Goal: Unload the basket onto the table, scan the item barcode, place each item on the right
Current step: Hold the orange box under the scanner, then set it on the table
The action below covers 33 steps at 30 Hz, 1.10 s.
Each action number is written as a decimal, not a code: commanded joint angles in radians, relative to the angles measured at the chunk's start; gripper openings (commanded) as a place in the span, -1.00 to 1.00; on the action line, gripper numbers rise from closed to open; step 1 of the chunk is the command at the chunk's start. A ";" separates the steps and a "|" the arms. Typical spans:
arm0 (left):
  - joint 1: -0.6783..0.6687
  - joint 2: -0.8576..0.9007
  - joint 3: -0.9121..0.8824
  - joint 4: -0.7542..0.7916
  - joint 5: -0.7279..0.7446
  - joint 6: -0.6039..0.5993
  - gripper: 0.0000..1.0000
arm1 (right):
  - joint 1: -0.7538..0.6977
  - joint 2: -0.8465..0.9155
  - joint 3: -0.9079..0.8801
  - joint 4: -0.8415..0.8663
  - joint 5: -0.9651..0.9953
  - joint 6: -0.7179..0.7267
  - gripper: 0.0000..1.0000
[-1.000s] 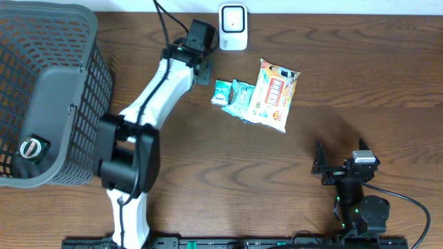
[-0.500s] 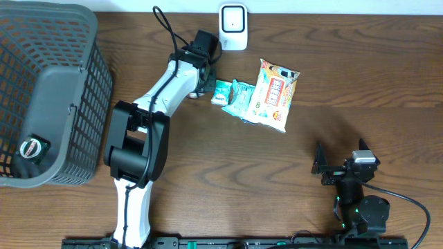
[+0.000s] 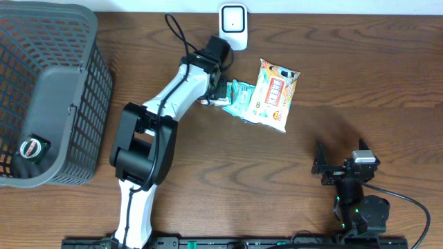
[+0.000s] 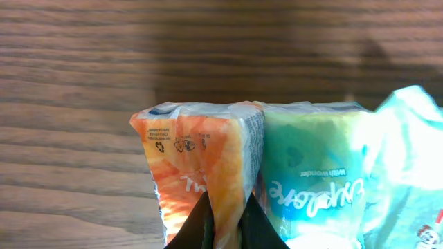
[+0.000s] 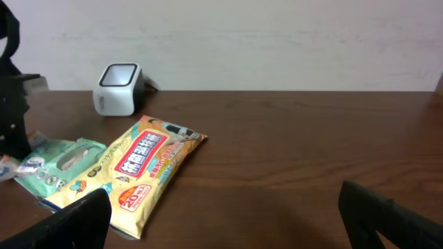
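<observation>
The orange packet (image 4: 190, 162) sits right at the tips of the left pincer (image 4: 226, 218). The pincer is closed and appears to be pinching the packet's near edge, so the packet reaches straight ahead from the fingertips. It lies low over the table, touching a teal pack (image 4: 311, 173) on the pincer's right. A yellow pack (image 3: 271, 95) lies beyond that. The white scanner (image 3: 233, 26) stands a little past the pincer, farther from the robot and slightly to the right, facing back toward the packs. The coming move probably is to set the packet down on the table beside the teal pack and let go. No code shows on the sides now in view. The right pincer (image 5: 228, 221) is wide open, holds nothing and is well apart, so the left arm is much the nearer.
</observation>
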 commanded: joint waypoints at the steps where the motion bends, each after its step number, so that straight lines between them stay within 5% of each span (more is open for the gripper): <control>1: -0.038 0.013 -0.015 0.005 0.015 -0.018 -0.84 | -0.003 -0.005 -0.002 -0.002 0.001 -0.008 0.99; 10: -0.148 0.013 -0.015 0.054 0.013 -0.095 -0.84 | -0.003 -0.005 -0.002 -0.002 0.001 -0.008 0.98; 17: -0.123 0.012 -0.015 0.026 -0.204 -0.093 -0.83 | -0.003 -0.005 -0.002 -0.002 0.001 -0.008 0.98; 33: -0.059 -0.035 0.013 -0.003 -0.034 -0.087 -0.74 | -0.003 -0.005 -0.002 -0.002 0.001 -0.008 0.99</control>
